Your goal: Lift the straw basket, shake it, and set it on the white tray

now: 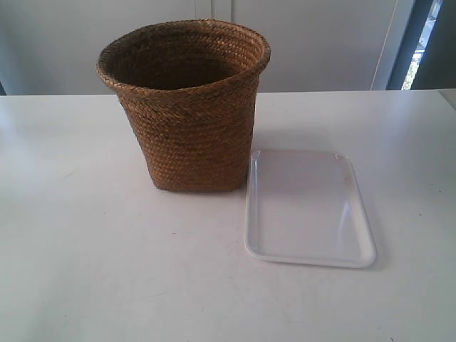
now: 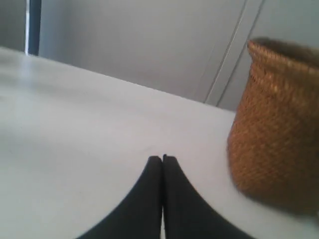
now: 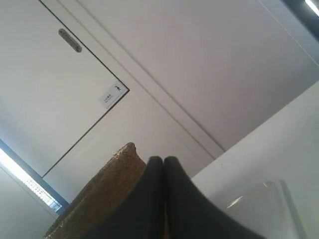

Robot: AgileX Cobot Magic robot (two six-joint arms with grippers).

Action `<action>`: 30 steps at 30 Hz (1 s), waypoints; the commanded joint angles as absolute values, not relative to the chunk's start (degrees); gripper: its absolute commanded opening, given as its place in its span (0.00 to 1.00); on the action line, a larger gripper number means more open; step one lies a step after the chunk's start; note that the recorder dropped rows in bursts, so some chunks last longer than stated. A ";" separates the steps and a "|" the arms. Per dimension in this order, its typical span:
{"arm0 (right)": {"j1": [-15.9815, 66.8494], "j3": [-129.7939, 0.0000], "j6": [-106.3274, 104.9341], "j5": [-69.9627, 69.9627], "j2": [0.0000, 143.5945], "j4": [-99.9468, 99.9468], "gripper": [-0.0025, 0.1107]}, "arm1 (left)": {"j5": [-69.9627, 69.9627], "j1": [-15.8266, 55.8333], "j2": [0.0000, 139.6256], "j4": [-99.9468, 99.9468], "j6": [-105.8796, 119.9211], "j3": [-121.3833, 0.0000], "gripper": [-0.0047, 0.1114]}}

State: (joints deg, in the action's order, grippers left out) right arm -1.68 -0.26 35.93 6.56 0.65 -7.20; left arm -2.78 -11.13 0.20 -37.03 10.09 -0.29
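Observation:
The straw basket (image 1: 189, 107) stands upright on the white table, brown and braided, its wide rim open and its inside dark. The white tray (image 1: 308, 208) lies flat just to its right, its far-left corner beside the basket's base. Neither arm shows in the exterior view. My left gripper (image 2: 162, 158) is shut with nothing in it, low over the table, and the basket (image 2: 276, 149) stands apart from it off to one side. My right gripper (image 3: 163, 159) is shut and holds nothing, with the basket (image 3: 99, 199) partly hidden behind its fingers and the tray (image 3: 271, 211) beside them.
The white table (image 1: 85, 249) stretches wide around both objects. A pale wall with cabinet doors (image 3: 65, 84) stands behind the table's far edge, with a dark window frame (image 1: 420, 43) at the back right.

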 commanded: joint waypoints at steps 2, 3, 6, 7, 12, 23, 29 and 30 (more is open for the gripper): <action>-1.81 0.00 36.24 6.25 0.55 -6.99 0.02 | -9.04 -10.73 0.00 -41.55 -0.76 0.00 0.04; -1.81 0.00 36.24 6.54 0.55 -6.99 0.02 | -10.94 -10.73 0.00 -41.69 -2.66 0.00 0.04; -1.81 0.00 37.84 8.16 0.55 -9.27 0.02 | -17.83 -10.73 0.00 -43.50 -13.11 0.00 0.04; -1.81 0.00 39.34 9.12 0.55 -10.31 0.02 | -19.24 -10.73 0.00 -43.66 -16.39 0.00 0.04; -1.81 0.00 41.54 8.86 0.55 -10.76 0.02 | -18.85 -10.73 0.00 -43.66 -8.13 0.00 0.04; -1.81 -0.15 44.59 2.44 2.09 -8.49 0.02 | 19.82 -10.73 0.00 -47.05 -20.87 0.00 0.04; -1.81 -12.45 25.35 3.73 13.63 -8.04 0.02 | 1.64 -10.73 0.23 -53.60 -1.75 -7.46 0.04; -1.81 -15.23 20.92 3.17 16.81 -8.04 0.02 | 0.00 -10.73 1.55 -53.60 1.36 -9.32 0.04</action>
